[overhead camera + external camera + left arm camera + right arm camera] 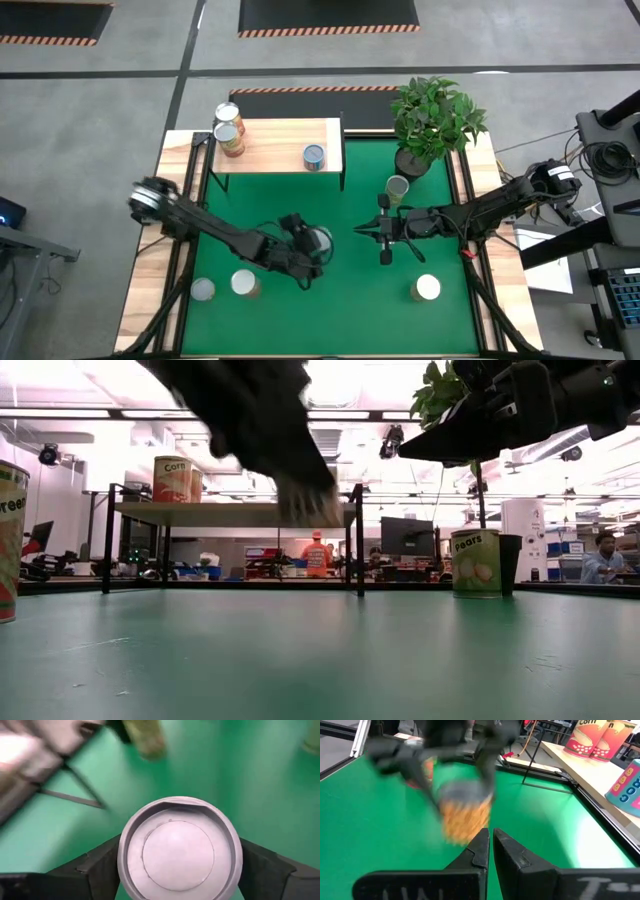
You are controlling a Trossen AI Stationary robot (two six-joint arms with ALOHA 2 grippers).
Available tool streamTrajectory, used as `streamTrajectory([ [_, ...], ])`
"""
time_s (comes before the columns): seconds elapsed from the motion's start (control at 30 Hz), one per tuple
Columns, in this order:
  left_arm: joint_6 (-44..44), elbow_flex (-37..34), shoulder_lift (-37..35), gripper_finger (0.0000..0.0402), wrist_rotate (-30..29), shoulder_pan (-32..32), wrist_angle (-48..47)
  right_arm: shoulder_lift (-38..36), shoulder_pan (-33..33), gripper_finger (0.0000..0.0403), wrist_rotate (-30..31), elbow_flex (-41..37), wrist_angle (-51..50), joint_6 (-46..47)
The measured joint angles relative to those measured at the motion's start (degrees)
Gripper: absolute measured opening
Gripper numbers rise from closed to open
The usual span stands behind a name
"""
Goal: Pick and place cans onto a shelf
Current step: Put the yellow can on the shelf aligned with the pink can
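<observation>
silver-topped can between left hand fingers

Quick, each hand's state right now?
Left hand: closed around a can.
Right hand: shut, empty.

Your shelf has bare plank mid-top between the two cans at upper left and the blue can; the plant crowds upper right.

We count eight cans: three on the shelf, five over the tabletop. One shelf, one potted plant, two arms.
</observation>
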Motion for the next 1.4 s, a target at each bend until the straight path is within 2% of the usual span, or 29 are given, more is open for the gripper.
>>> streamTrajectory([
  [0.1, -3.2, 0.0, -7.7, 0.0292, -8.8, 1.3, -9.9, 0.0, 0.0, 0.0012, 0.0, 0.0, 0.0, 0.0],
  [0.13, -4.0, 0.0, -10.3, 0.0289, -9.7, 2.5, -12.8, 0.0, 0.0, 0.0012, 0.0, 0.0, 0.1, 0.0],
  [0.27, -4.8, -0.1, -19.4, 0.0285, -6.1, 9.7, -18.2, 0.0, 0.0, 0.0012, 0.0, 0.0, 0.3, -0.2],
  [0.4, -2.6, -0.9, -23.3, 0.0288, -5.2, 17.3, -19.1, 0.0, -0.1, 0.0012, 0.1, 0.0, 0.4, -0.9],
  [0.57, 0.0, -0.9, -23.9, 0.0288, -3.2, 23.9, -20.7, 0.0, -0.1, 0.0012, 0.1, 0.0, 0.4, -1.4],
  [0.8, 4.5, -1.0, -21.7, 0.0289, 1.0, 29.4, -19.9, 0.0, -0.1, 0.0012, 0.1, 0.0, 0.2, -0.6],
  [0.97, 11.2, -0.6, -22.2, 0.0289, 1.8, 34.3, -16.8, 0.0, -0.1, 0.0012, 0.1, 0.0, 0.2, -0.4],
  [1.17, 14.5, 0.1, -21.0, 0.0289, 15.7, 41.2, -8.0, 0.0, -0.1, 0.0012, 0.1, 0.0, 0.2, -1.1],
  [1.4, 16.7, 0.1, -17.5, 0.0289, 15.8, 43.6, -5.1, 0.0, -0.1, 0.0012, 0.1, 0.0, 0.2, -1.1],
])
